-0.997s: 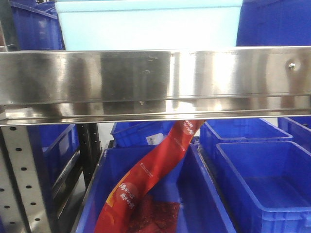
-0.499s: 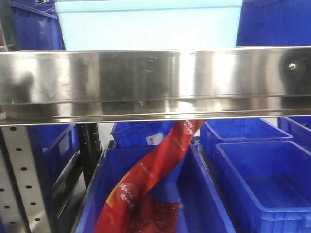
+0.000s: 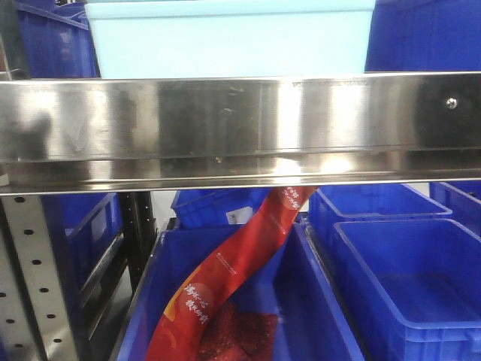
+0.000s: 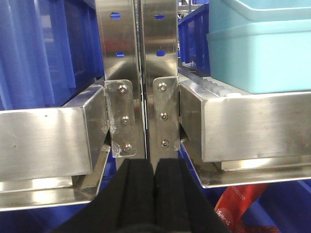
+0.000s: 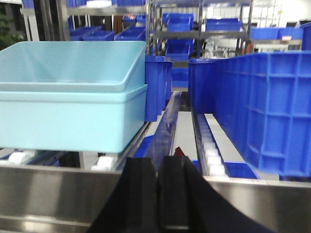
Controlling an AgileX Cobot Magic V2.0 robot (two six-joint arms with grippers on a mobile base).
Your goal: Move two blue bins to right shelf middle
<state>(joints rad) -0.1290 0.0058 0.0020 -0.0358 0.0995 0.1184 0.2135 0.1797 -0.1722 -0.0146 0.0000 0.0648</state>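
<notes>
setting: warehouse racking all around you, stainless shelves with roller tracks, dark blue bins (image 5: 252, 107) on most levels.
left gripper (image 4: 154, 194): fingers pressed together, holding nothing, parked in front of the perforated uprights (image 4: 138, 73) where two shelf bays meet.
right gripper (image 5: 156, 194): fingers pressed together too, empty, low at the front rail (image 5: 53, 194), between the pale bin and a dark blue bin.
pale blue bins (image 5: 73, 102): you see what looks like two nested, one rim seated just above the other, resting on the rollers of the right shelf middle (image 3: 240, 124), behind the rail.
handling: smooth stiff plastic, probably light if empty but bulky and slick on the walls; you'd do best taking the thick rim or pressing both short sides, one arm each.
front view only: rail with its small screw (image 3: 451, 102), and below it a red bag (image 3: 225, 278) trailing into a lower dark blue bin (image 3: 301, 301); neither gripper shows.
left wrist only: bracket bolts at the upright joint, bin corner (image 4: 257, 53) to the right.
right wrist only: depth of the shelf, rollers (image 5: 209, 150), more racks behind.
</notes>
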